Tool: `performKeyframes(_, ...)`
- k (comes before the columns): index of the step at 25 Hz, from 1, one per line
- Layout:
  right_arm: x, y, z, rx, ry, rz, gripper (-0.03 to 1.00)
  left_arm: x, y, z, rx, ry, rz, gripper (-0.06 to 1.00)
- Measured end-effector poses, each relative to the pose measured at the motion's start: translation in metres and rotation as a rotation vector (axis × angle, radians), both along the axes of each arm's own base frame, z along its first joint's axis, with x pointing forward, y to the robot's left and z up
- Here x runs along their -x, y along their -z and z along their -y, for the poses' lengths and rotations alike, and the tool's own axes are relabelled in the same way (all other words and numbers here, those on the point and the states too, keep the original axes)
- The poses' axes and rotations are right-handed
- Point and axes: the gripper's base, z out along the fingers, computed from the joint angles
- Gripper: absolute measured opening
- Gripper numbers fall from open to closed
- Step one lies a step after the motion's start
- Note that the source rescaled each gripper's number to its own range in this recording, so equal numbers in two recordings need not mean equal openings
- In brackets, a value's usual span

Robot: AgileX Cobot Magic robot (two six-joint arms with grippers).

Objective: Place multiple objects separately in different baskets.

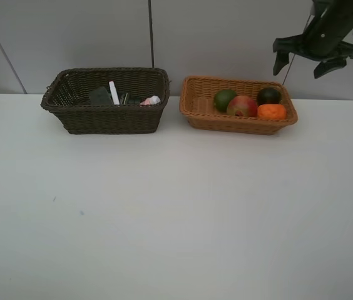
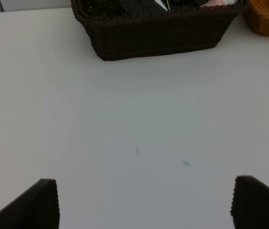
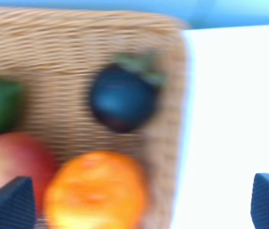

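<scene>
Retract clear of the white surface (image 1: pixel 176 212). Leave dark brown wicker basket (image 1: pixel 104 119) with black case, marker, pink bottle. Leave tan wicker basket (image 1: pixel 239 122) holding pomegranate (image 1: pixel 241 106), avocado-like fruit (image 1: pixel 224 99), orange (image 1: pixel 271 112), mangosteen (image 1: pixel 268 95). Right gripper (image 1: pixel 306 65): fingers apart, empty, move off to the right. Left gripper (image 2: pixel 144 202): fingers apart, empty.

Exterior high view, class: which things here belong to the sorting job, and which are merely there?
Job:
dark basket holding case, marker, pink bottle;
tan basket holding avocado, pomegranate, mangosteen, orange;
right gripper, open, above.

Merely there:
table;
wall.
</scene>
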Motion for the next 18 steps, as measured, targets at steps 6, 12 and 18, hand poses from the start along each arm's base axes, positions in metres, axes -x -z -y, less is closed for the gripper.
performKeyframes(6,0.03,-0.018,0.027,0.002,0.068,-0.065,1.0,0.0,0.0,0.0,0.0,0.0,0.0,0.87)
performKeyframes(12,0.12,-0.046,0.023,0.011,0.066,-0.105,1.0,0.0,0.0,0.0,0.0,0.0,0.0,0.87)
performKeyframes(18,0.239,-0.079,0.018,0.011,0.087,0.04,1.0,0.0,0.0,0.0,0.0,0.0,0.0,0.87)
